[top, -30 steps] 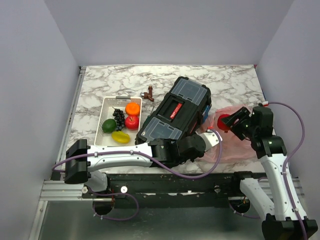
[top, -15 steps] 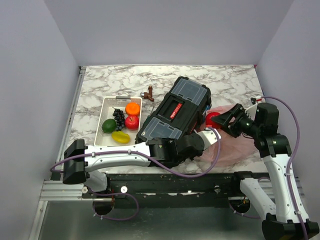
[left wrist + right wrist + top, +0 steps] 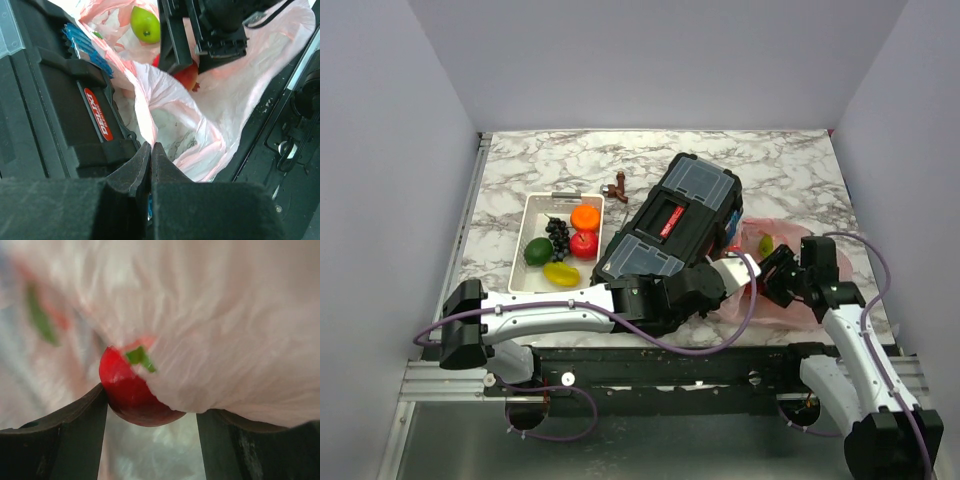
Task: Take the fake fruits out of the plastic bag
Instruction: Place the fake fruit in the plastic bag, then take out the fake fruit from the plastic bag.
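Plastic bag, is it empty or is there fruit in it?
Not empty. A green fruit and a red fruit are inside the plastic bag in the left wrist view.

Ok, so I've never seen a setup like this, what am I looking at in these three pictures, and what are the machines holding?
Two robot arms, a left arm and a right arm, are bolted to a marble table. The wide picture is from an overhead camera; the other two from cameras on the wrists. On the table: a black toolbox, a white tray of toy fruits, a brown figure and a pink bag. The left claw pinches the bag's plastic. The right claw holds a red fruit inside the bag. A green fruit lies there too.
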